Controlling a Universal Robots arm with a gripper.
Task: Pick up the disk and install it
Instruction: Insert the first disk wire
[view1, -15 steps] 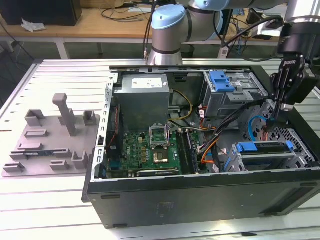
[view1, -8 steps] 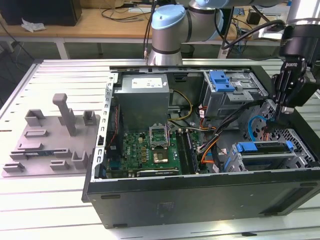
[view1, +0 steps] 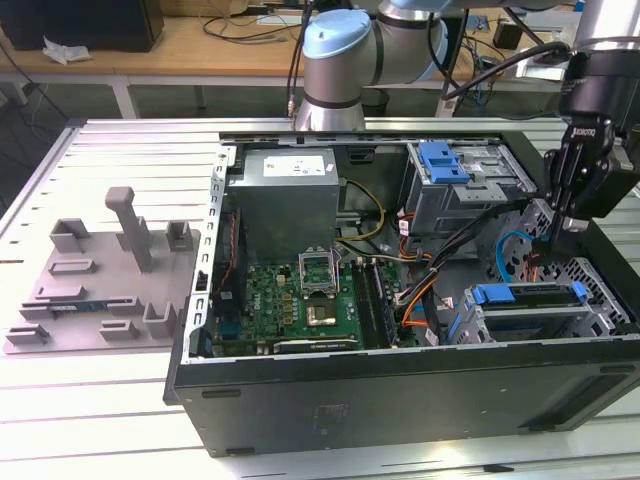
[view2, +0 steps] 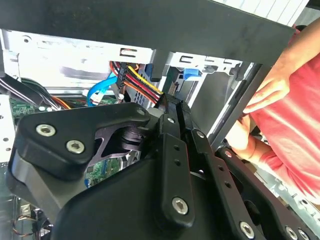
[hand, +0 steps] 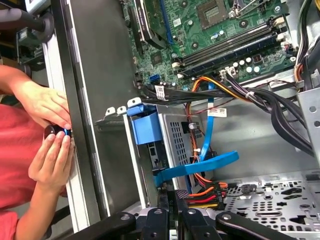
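We see the disk (view1: 525, 294) lying flat in the drive cage (view1: 600, 300) at a corner of the open case (view1: 400, 395). Its blue carrier faces up, just below the gripper (view1: 560, 232) and slightly toward the exterior view's left of it. In the first wrist view the carrier's blue end (hand: 146, 126) stands just ahead of the gripper (hand: 175, 197).

The gripper hangs tip-down over that corner, apart from the disk. Its fingers (hand: 165, 220) are closed on something thin, and we see them nearly shut in the second wrist view (view2: 172, 107).

A blue cable (hand: 200, 167) crosses right in front of the tips, with red, yellow and orange wires (hand: 202, 192) beside it. Farther from the gripper, inside the case, lies the motherboard (view1: 310, 295).

Outside the case wall nearest the gripper, a person's two hands (hand: 50, 132) pinch a small dark object (hand: 50, 131).

Well away, beyond the far side of the case, a grey fixture plate (view1: 100, 290) lies on the table (view1: 90, 420).
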